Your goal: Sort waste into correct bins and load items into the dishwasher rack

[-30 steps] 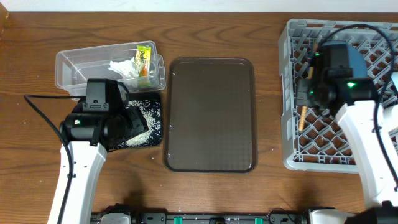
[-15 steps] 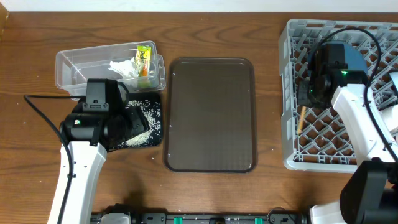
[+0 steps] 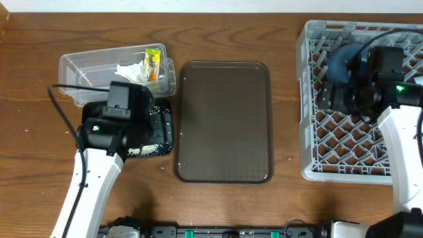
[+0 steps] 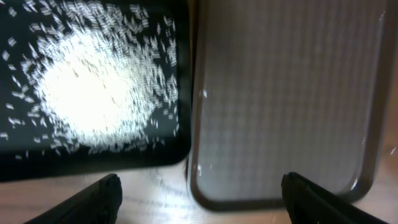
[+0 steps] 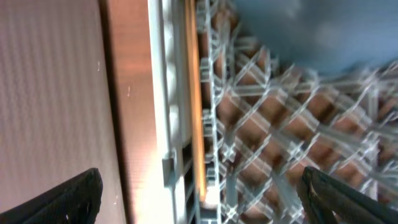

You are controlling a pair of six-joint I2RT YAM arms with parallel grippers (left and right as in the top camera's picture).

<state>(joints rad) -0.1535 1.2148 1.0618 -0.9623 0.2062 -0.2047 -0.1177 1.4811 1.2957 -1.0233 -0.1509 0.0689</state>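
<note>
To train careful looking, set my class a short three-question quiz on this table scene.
1. True or false: the rice lies in the black tray.
2. The wrapper lies in: A the clear tub; B the brown tray; C the grey rack.
3. Fill in: both the left hand and the right hand are ___.
Key: 1 true; 2 A; 3 open.

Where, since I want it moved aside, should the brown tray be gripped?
Probably pinch the brown tray by its raised rim at the near short edge, from above, one finger inside. It lies flat, and its left edge sits tight beside the black tray.
</note>
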